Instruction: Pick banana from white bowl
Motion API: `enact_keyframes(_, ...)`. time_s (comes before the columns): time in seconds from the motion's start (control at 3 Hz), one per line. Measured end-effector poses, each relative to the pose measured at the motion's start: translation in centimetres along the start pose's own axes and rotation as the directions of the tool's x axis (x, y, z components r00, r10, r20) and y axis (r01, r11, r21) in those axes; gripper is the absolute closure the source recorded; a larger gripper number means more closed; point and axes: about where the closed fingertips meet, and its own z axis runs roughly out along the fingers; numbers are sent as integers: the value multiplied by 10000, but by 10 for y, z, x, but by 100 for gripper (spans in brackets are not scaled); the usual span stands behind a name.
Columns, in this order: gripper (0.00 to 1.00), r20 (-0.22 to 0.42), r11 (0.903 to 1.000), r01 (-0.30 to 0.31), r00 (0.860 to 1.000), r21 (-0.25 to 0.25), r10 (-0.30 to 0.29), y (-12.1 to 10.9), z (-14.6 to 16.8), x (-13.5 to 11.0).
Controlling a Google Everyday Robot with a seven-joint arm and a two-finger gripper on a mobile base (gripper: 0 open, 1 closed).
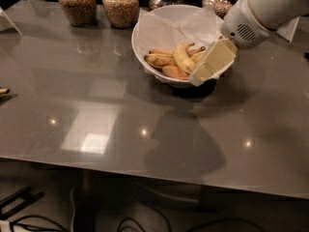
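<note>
The table (96,86) is a broad grey slab, glossy enough to throw back the ceiling lights. Four glass jars (120,5) of brown contents stand in a row along its far edge. The white bowl (137,52) sits just in front of them, right of the middle. A small object (4,91) lies at the left edge, cut off from sight. A white card (7,21) stands near the far left corner. The gripper (200,75) hangs over the bowl's right rim.

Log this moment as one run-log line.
step: pre-grasp | claw: at white bowl near-right rim, tip still above the fruit | banana: in bowl among other bananas, not yet lifted
</note>
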Motion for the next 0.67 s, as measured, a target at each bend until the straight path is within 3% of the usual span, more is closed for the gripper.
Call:
enact_keyframes(0.33, 0, 530, 9976, -627, 9967, 295, 611, 0, 31, -41)
enact_keyframes(0.67, 1, 833, 9855, -1557, 9852, 669, 1500, -7, 55, -67)
